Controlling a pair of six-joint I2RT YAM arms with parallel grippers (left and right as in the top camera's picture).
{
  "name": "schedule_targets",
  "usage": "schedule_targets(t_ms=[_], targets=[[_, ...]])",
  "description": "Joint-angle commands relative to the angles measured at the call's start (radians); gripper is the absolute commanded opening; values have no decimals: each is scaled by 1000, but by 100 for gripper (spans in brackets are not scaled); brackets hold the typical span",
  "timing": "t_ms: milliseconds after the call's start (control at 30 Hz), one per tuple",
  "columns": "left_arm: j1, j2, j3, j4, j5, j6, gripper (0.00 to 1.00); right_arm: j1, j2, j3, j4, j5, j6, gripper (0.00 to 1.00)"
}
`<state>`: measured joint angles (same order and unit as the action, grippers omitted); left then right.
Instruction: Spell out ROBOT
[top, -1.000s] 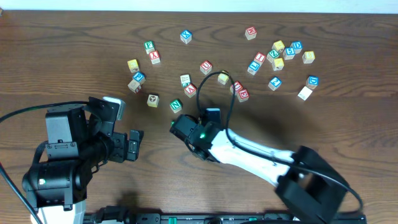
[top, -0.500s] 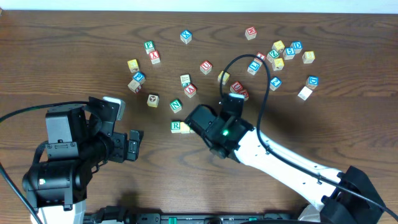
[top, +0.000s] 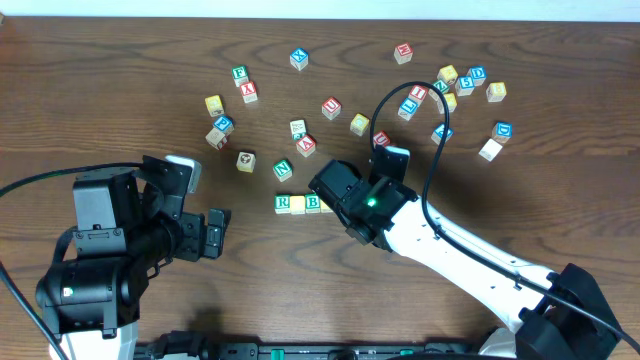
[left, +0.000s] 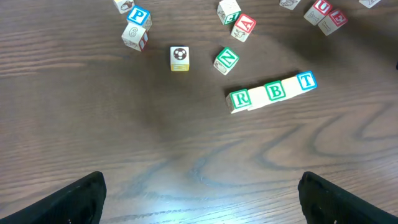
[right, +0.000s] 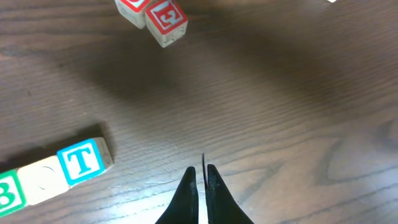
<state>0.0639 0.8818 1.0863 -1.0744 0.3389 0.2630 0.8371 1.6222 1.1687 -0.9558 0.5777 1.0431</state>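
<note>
Dark table (left: 124, 155), letter row (left: 275, 91) (cubes touching)

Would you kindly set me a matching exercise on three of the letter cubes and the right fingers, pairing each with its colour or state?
Column one:
1. R cube
2. T cube
3. A cube
4. right fingers

Column two:
a. shut
b. red letter
c. green letter
d. blue letter

Pairs: 1-c, 2-d, 3-b, 4-a
</note>
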Motion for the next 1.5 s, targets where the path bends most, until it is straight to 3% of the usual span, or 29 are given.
schedule_targets(t_ms=[0, 367, 1167, 1467], targets=[[5, -1, 8, -2, 11, 10, 97, -13, -58, -4, -31, 47, 18, 1], [5, -1, 8, -2, 11, 10, 97, -27, -233, -4, -59, 40, -12, 7], [5, -1, 8, -2, 12, 10, 97, -27, -245, -4, -75, 31, -12, 1], [5, -1, 8, -2, 11, 10, 97, -27, -333, -4, -99, 60, -13, 3]])
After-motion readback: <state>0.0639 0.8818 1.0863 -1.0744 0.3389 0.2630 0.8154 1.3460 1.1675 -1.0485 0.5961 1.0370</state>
